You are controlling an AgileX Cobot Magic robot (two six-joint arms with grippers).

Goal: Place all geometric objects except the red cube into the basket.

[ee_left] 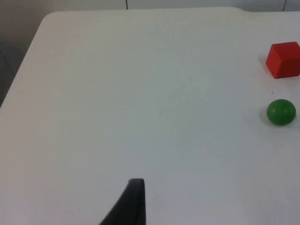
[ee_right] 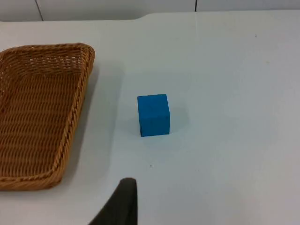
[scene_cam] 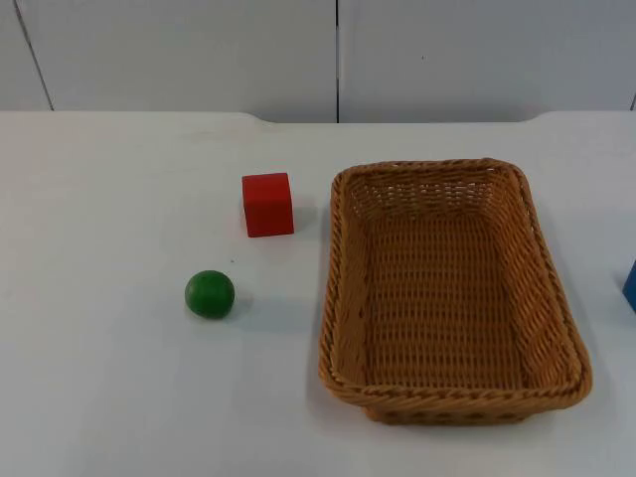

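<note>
Blue cube (ee_right: 153,115) lies apart from right jaws; jaw width: cannot tell.

- My smooth white counter (scene_cam: 119,397) spreads wide under even light.
- Behind it stands a pale grey partition wall (scene_cam: 179,55), split by a dark vertical seam (scene_cam: 337,60).
</note>
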